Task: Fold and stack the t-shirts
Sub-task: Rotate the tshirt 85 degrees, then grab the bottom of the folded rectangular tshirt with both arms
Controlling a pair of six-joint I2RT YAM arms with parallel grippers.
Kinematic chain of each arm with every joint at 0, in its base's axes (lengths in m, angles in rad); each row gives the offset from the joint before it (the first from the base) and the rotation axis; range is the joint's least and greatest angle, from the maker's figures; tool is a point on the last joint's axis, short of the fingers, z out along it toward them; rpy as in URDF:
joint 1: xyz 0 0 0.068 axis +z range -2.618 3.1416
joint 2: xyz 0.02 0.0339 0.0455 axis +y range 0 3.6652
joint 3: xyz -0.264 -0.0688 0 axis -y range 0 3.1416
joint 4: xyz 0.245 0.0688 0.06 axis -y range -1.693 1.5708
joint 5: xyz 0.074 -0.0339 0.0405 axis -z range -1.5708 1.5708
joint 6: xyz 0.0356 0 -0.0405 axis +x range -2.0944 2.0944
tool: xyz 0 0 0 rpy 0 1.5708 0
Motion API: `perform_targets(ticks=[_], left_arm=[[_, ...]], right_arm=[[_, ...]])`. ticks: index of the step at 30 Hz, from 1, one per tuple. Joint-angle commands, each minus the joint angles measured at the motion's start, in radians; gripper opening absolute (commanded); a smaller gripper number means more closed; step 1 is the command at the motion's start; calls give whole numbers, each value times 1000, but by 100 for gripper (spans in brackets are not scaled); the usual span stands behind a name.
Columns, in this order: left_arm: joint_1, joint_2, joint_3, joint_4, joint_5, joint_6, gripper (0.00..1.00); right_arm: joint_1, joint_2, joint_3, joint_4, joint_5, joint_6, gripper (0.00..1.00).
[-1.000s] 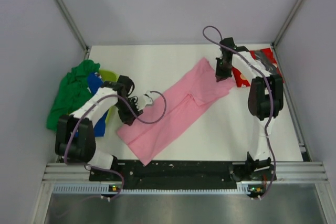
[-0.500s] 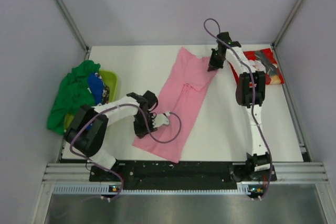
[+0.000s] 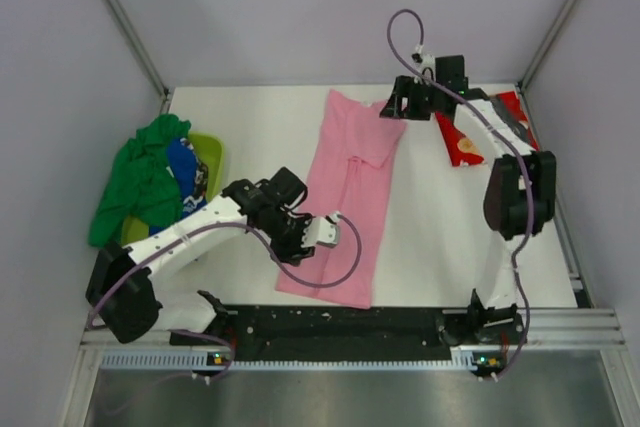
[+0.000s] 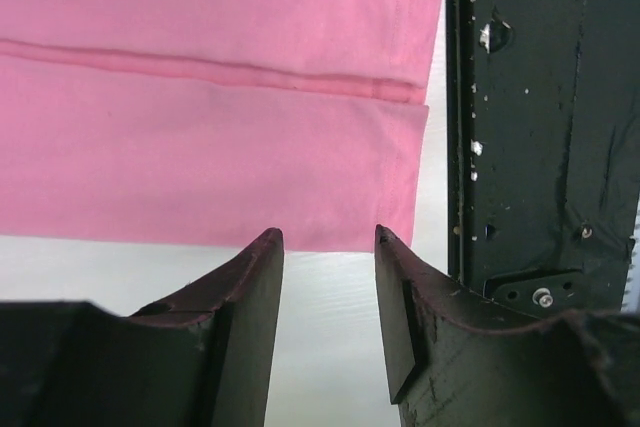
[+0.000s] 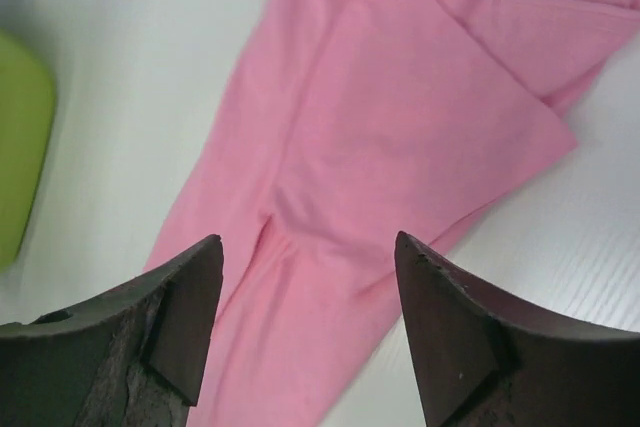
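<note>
Left claw (image 4: pixel 328 237) and right claw (image 5: pixel 310 242) of mine both gape, empty.
Pink t-shirt (image 3: pixel 360 182) lies flat as a long narrow strip, one side folded over.

Folded t-shirt (image 3: pixel 350 197): lengthwise on the table (image 3: pixel 250 127), collar far, hem near.
T-shirt heap (image 3: pixel 140 182): well left of it.
Printed t-shirt (image 3: pixel 462 145): right of its collar end.
Left gripper (image 3: pixel 325 232): at its near left edge.
Right gripper (image 3: pixel 400 102): just right of its collar.
</note>
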Motion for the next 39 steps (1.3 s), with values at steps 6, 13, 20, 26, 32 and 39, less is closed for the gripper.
perform_targets(ticks=[6,13,20,26,32,39], left_arm=[[9,-101,-119,-27,146,211,47],[7,-151,-308,76,42,306,47],[2,-162,-406,159,-48,305,49],[-21,-122,-419,183,-45,259,49],[-27,-118,-416,177,-65,247,38],[-37,-90,-353,165,-70,155,0]], right_arm=[[131,-910,-890,387,-370,-670,75],[479,-1162,-1150,27,-208,-1043,77],[812,-1133,-1260,-43,-24,-1160,75],[975,-960,-1274,107,88,-1185,69],[992,-854,-1288,158,105,-1191,52],[995,-854,-1282,162,105,-1152,0]])
